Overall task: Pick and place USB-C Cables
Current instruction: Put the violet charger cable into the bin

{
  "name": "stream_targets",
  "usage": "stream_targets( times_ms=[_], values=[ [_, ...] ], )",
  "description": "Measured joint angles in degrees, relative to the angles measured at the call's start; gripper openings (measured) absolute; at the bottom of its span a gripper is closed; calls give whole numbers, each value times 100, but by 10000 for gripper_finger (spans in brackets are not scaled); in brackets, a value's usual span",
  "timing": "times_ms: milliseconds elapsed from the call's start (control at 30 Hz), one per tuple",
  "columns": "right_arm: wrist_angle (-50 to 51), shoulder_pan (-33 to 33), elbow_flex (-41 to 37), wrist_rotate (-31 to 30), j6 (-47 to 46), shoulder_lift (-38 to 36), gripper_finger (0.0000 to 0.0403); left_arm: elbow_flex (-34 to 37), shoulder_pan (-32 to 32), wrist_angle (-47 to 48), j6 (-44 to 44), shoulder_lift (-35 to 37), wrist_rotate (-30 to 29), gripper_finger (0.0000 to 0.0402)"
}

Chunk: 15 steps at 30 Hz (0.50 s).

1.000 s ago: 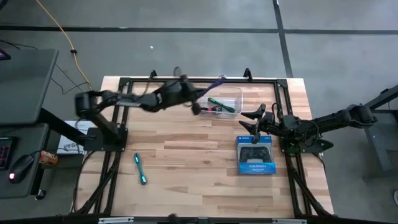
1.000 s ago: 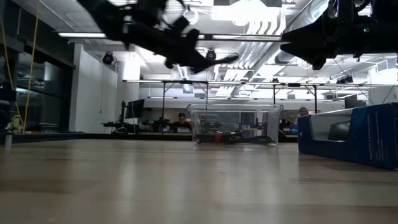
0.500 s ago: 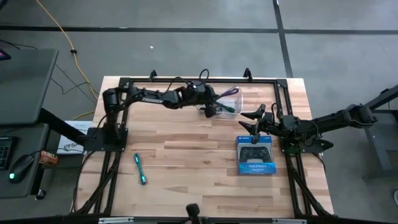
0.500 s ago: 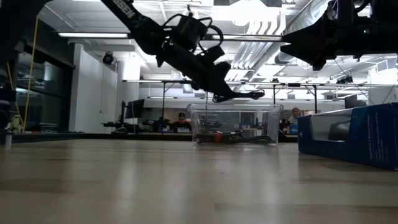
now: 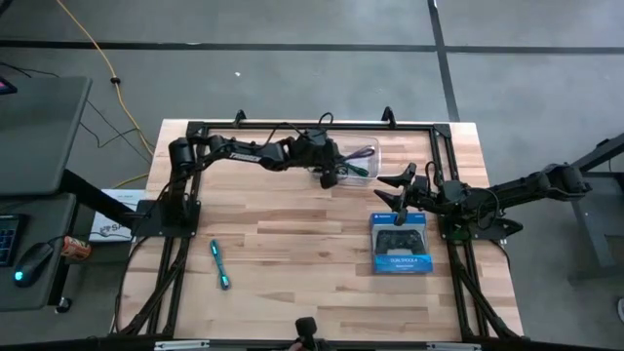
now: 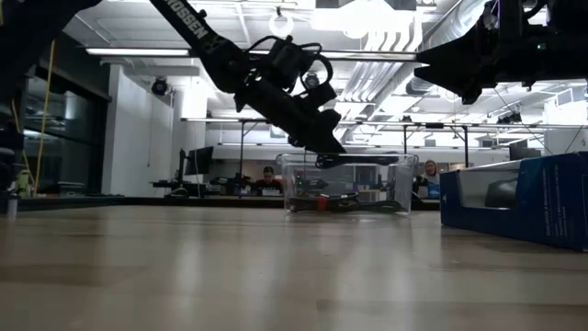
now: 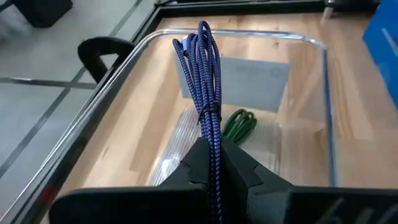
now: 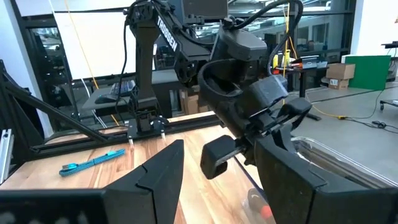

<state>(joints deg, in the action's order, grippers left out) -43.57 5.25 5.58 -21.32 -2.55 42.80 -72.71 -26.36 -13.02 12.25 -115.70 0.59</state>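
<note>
**Purple cable held over the tub, release pending**

Clock directions read on the high view, 12 at the table's far edge.

1. Cyan cable [image 5: 219, 264]: lies loose on the table [image 5: 292, 253] at about 8 o'clock, well apart from everything else. Not yet collected.
2. Blue box [image 5: 401, 246]: at about 4 o'clock. Not a task item.
3. Right gripper [image 5: 390, 188]: waits at about 3 o'clock, just above the box's far edge, fingers spread and empty.
4. Left gripper [image 5: 331, 175]: at about 1 o'clock, at the tub's near-left rim, clamped on the purple cable [image 7: 205, 74], which sticks out over the tub's interior.
5. Tub [image 7: 298, 99]: at 1 o'clock. Green cable [image 7: 239, 124] lies inside; something red [image 6: 322, 199] shows low in it, identity unclear.

Step judged: placing. Next move calls for parting the fingers with the bundle fully within the rim, then going for the cyan cable.
</note>
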Motion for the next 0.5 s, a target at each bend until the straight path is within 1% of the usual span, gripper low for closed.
stream_targets(
  times_ms=[300,433,500],
  values=[
    [0,0,0,0,0,-1,190,2,-248,726,39,-2,19,0],
    [-3,0,0,0,0,-1,190,2,-289,730,39,-90,146,0],
    [0,1,0,0,0,-1,190,-5,-294,585,43,-173,148,0]
  ],
)
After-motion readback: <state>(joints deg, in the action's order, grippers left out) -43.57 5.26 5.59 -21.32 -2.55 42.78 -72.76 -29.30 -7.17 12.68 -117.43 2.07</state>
